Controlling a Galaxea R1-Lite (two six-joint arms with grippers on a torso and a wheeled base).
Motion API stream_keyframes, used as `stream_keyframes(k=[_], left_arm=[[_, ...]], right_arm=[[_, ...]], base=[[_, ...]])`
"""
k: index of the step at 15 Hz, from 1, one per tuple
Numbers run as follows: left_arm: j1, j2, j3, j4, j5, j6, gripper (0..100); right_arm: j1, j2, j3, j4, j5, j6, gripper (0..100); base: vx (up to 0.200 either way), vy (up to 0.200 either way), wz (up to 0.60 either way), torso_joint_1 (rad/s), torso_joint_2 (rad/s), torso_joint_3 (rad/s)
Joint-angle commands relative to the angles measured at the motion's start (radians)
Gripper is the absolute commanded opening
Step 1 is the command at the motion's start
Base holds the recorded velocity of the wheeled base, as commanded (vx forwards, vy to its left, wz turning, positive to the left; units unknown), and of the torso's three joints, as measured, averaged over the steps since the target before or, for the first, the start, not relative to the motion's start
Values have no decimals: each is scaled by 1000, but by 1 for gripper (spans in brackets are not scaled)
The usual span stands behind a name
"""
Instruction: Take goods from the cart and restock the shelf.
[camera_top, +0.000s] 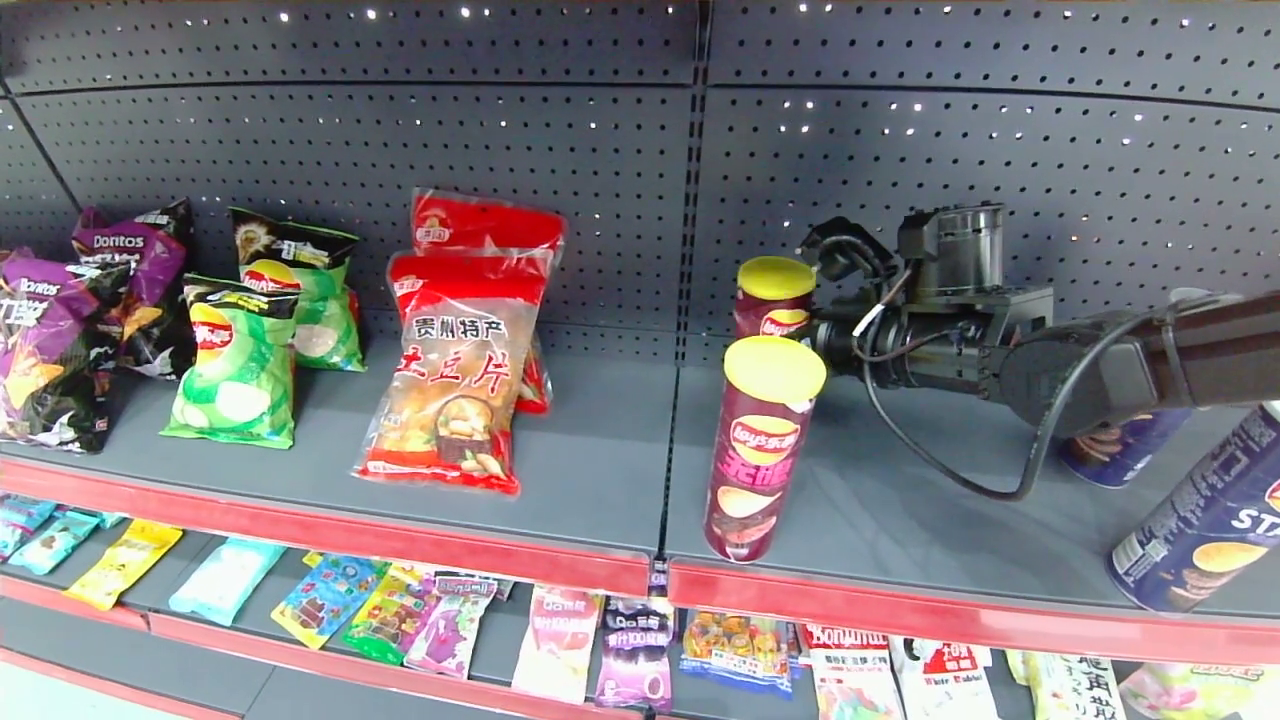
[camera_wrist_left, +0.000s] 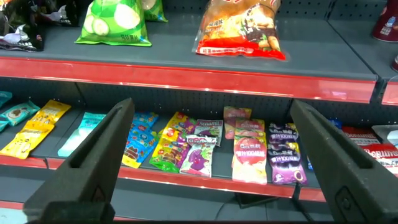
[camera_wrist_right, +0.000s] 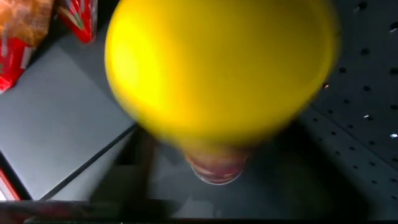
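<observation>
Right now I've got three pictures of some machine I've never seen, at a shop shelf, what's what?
It is a two-armed robot restocking a shop. The wide picture is from its head camera, the others from its wrist cameras. On the dark grey shelf stand green crisp bags, a red-and-clear bag of potato slices and two maroon tube-shaped cans with yellow lids, a front can and a rear can. The right arm is at the rear can, whose yellow lid its wrist camera sees close up; its grip is hidden. The left gripper is open, facing small sweet packets on the lower shelf.
</observation>
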Motion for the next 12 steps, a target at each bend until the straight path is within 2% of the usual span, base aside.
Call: stream_keyframes(k=[1,7,12], left_arm=[[0,1,0,0,0,-1,100],[0,1,0,0,0,1,100],[0,1,0,0,0,1,100]], right_arm=[[0,0,-2,-8,-1,-1,100],[-2,-14,9,-9,-2,4,100],[-5,-95,102,-17,-5,20,100]], base=[[0,0,0,0,0,0],[0,0,0,0,0,0],[0,0,0,0,0,0]])
